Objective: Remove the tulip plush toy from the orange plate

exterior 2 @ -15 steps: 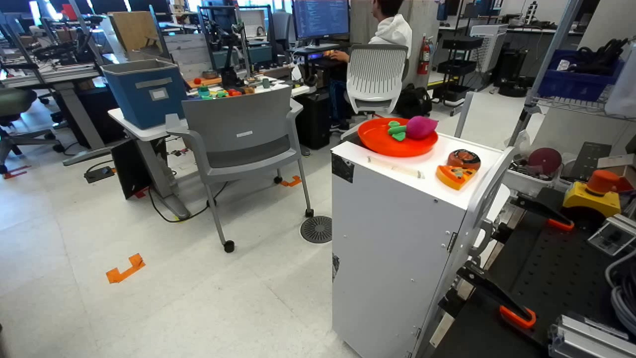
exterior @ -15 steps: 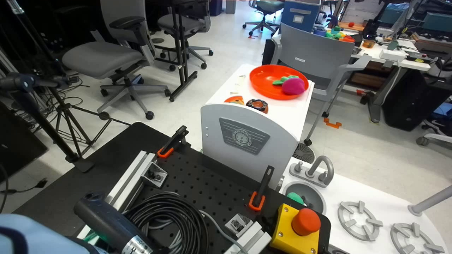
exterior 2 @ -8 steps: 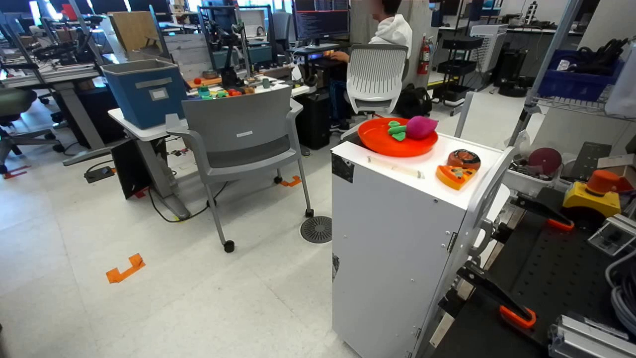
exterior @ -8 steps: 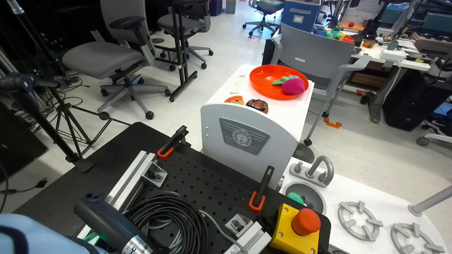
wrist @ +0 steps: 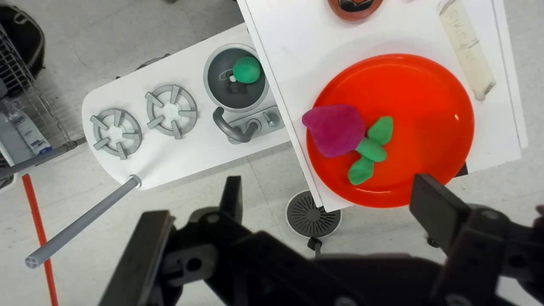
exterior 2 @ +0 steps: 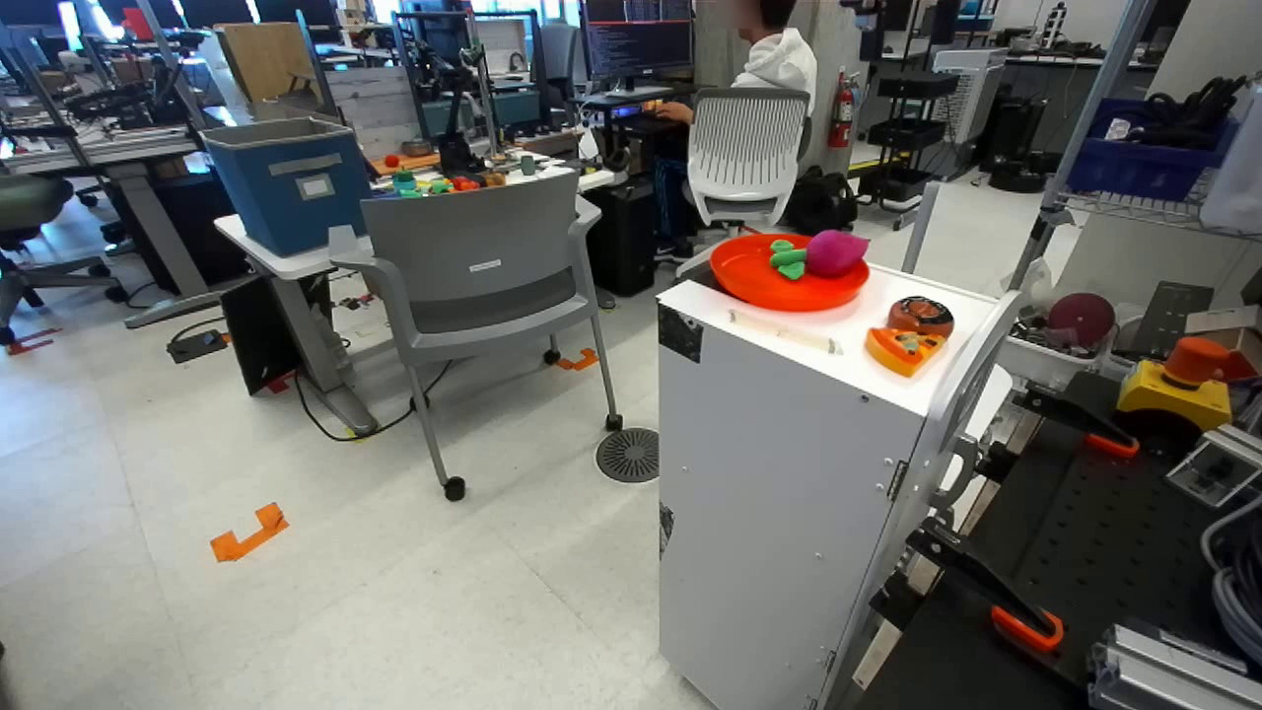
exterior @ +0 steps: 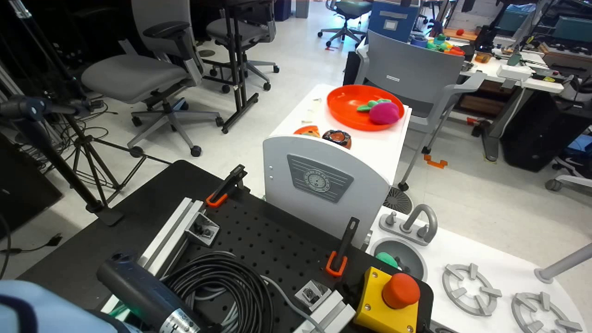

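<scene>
The tulip plush toy (wrist: 335, 131), a magenta bulb with green stem and leaves, lies on its side in the orange plate (wrist: 425, 106). Its bulb reaches over the plate's rim. Both exterior views show the same toy (exterior: 385, 113) (exterior 2: 836, 253) on the plate (exterior: 347, 99) (exterior 2: 739, 281). My gripper (wrist: 326, 180) is spread wide with nothing between its fingers, high above and apart from the toy. In the wrist view the toy sits beyond the gap between the fingertips. Only dark fingertips (exterior: 468, 5) (exterior 2: 945, 22) poke in at the top edge of the exterior views.
The plate rests on a white cabinet top (exterior 2: 838, 345), near its edge. Beside it are a brown round item (exterior 2: 921, 316) and a pizza slice toy (exterior 2: 902, 350). A raised grey panel (exterior: 323, 171), a faucet (wrist: 238, 127) and a grey pole (wrist: 85, 221) stand nearby.
The dark fingertips at the top of the exterior views have come slightly lower into the picture. Toy and plate stay where they were.
</scene>
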`<state>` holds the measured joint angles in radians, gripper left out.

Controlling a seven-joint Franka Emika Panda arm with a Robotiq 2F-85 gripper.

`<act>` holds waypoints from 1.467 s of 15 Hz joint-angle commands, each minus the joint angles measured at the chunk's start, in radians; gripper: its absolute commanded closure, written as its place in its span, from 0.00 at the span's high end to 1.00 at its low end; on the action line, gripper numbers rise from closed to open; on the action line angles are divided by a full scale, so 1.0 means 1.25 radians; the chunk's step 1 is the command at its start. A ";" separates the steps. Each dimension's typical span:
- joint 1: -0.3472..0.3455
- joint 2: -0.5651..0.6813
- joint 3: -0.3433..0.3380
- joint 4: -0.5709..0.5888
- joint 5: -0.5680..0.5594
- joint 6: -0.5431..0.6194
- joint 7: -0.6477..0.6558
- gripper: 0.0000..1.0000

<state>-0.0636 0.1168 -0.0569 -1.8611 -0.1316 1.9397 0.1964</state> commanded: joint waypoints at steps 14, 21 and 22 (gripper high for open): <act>0.004 0.020 -0.007 0.002 0.011 0.019 0.055 1.00; 0.009 0.081 -0.004 0.026 0.014 0.015 0.053 1.00; 0.009 0.091 -0.005 0.033 0.014 0.012 0.052 1.00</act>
<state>-0.0616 0.1856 -0.0574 -1.8598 -0.1275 1.9460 0.2560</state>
